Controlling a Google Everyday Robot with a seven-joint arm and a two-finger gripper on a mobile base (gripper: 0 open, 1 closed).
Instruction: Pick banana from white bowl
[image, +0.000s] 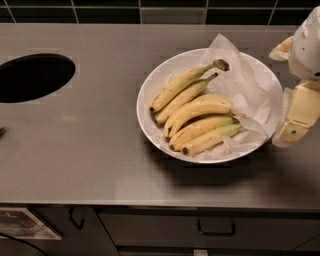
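Banana (200, 107) | frame centre, mid-bunch in white bowl (141, 102), cradled by paper (250, 85), on table (90, 150) | your pincer (294, 125) waited at right edge beside bowl, likely staged for reach | its opening: full

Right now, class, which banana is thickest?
The middle banana, third of five, plain yellow, below the upper pair. The gripper sits right of the white bowl.

Kitchen: steel counter (100, 150) with round hole (32, 77), dark wall tiles (175, 12), drawers (215, 227) below; gripper (296, 117) over counter's right end.
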